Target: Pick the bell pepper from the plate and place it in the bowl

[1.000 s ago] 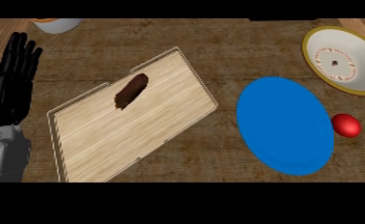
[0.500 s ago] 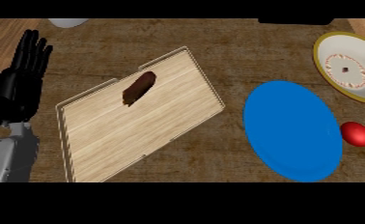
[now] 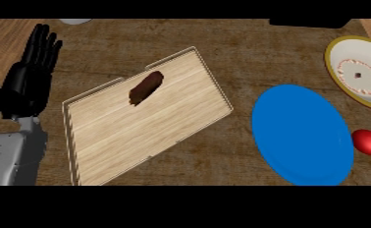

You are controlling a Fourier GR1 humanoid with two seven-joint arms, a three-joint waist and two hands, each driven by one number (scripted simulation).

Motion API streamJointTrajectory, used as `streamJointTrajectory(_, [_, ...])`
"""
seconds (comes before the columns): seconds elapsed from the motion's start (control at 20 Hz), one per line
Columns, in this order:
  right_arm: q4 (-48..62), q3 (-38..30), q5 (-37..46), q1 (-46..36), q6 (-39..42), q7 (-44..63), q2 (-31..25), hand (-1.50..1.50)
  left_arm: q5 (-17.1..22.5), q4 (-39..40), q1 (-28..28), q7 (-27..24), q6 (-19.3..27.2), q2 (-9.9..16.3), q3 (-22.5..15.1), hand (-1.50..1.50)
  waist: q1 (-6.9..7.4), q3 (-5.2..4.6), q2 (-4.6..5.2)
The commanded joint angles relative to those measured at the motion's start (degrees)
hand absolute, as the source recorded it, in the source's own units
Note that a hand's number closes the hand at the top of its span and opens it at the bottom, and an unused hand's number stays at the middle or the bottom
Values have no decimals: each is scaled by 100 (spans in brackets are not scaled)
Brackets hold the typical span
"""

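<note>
Left hand (image 3: pixel 33 72) is sitting at the left edge of the head view, fingers straight and pointing up, holding nothing; grey forearm (image 3: pixel 20 153) is running down to the lower edge below it. Right hand is not showing anywhere.

Bell pepper (image 3: pixel 362 141), red, is lying at the far right edge, partly cut off by the frame. It is sitting just beside the right rim of the blue plate (image 3: pixel 301 133), apparently on the counter rather than on the plate; can't tell whether it is touching the rim. That is putting it well apart from the left hand, with the full width of the view between them.

Bowl (image 3: pixel 350 67), yellow-rimmed with a white inside, is sitting at upper right, above the plate and the pepper, also partly cut off.

Between the hand and the plate a wooden tray (image 3: pixel 145 124) is lying rotated on the wooden counter (image 3: pixel 253 50), with a dark brown oblong item (image 3: pixel 146 87) resting in its upper part. A pale round object (image 3: pixel 74 21) is peeking in at the top left edge, and a dark block (image 3: pixel 308 22) at top right.
</note>
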Motion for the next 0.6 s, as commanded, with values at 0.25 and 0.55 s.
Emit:
streamJointTrajectory(0.25, [132, 1031, 367, -1041, 785, -137, 427, 150, 3, -64, -1, 52, -22, 34, 17, 0, 65, -12, -17])
streamJointTrajectory(0.55, [337, 1650, 750, -1559, 310, 96, 1293, 150, -47, 372, -24, -332, -45, 66, 165, 0, -111, -20, -23])
